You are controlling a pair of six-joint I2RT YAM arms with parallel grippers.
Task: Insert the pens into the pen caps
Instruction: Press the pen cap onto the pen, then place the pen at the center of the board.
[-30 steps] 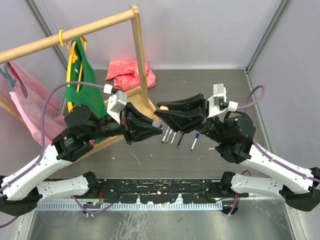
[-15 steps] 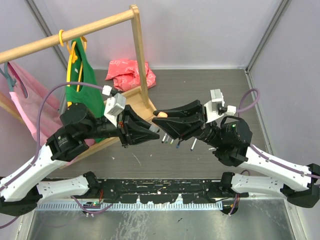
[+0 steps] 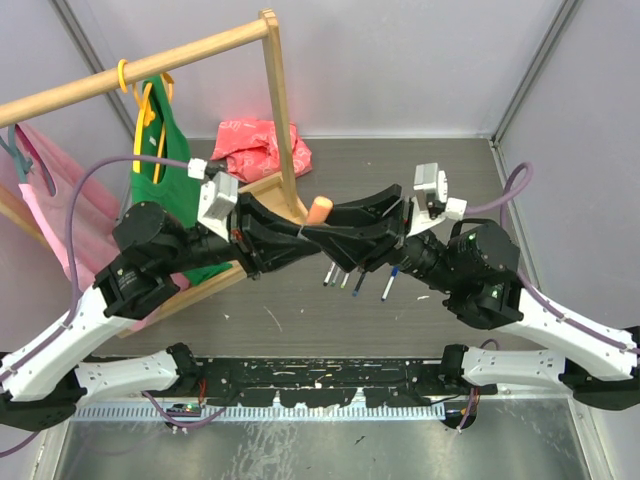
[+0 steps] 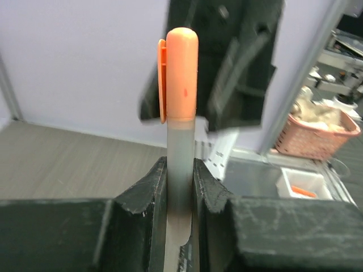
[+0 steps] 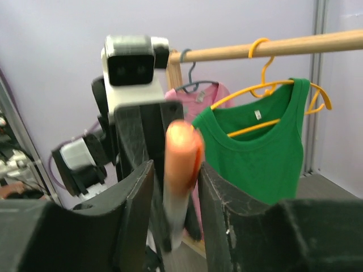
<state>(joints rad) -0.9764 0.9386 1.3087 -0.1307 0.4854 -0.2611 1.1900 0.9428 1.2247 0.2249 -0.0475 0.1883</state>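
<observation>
Well, the left pincer (image 4: 180, 175) is clamped tight on the grey barrel of a pen (image 4: 180, 141), which sticks out past its fingertips with an orange cap (image 4: 182, 73) seated on the end. The right pincer (image 5: 174, 181) straddles that cap, jaws a little apart, with a gap on one side; whether the other finger touches, I cannot tell. Loose pens (image 3: 346, 277) lie on the table (image 3: 300, 310) beneath.

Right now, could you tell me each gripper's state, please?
Left gripper: shut on the pen.
Right gripper: around the orange cap; grip cannot be told.
</observation>
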